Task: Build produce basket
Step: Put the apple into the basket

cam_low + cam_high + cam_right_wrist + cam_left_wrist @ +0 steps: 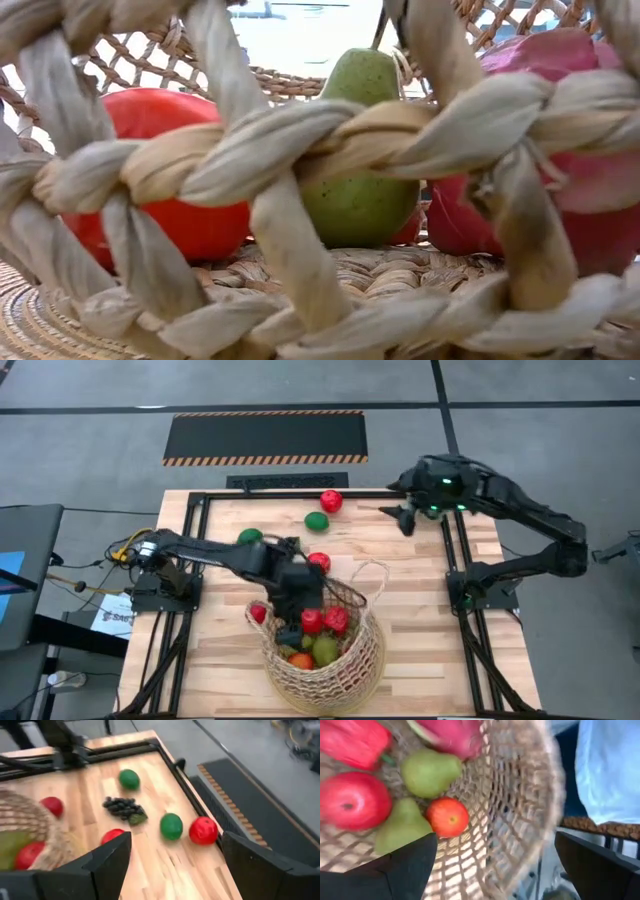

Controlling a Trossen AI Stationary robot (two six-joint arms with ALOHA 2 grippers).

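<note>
You see the large round tan open-weave wicker basket (325, 655) standing on the pale wooden table (430, 650), near its front edge. The left gripper (300, 622) hangs just over the basket's rim on the left arm's side; in the left wrist view its two dark fingers (400, 870) stand wide apart with nothing between them, looking down into the basket (520, 820).

Inside the basket lie two green pears (427, 770), a red apple (352, 800), a small red-orange tomato (447, 816) and further red and pink fruit, blurred at the edge of that view. The low view looks through the weave (300, 150) at a green pear (360, 150) standing upright between a red fruit (160, 170) and a pink-red fruit (560, 150).

The right gripper (405, 515) is moving above the table's far right corner, well apart from the basket; its fingers (112, 865) are spread and hold nothing.

Loose produce remains on the table: a red fruit (331, 501) and a green lime (317, 521) side by side near the far edge, a second green lime (250, 536) farther left, and a red fruit (319, 561) just beside the left arm. The right wrist view adds a dark grape bunch (122, 807) lying between the two limes, and a red fruit (52, 805) just beside the basket.
</note>
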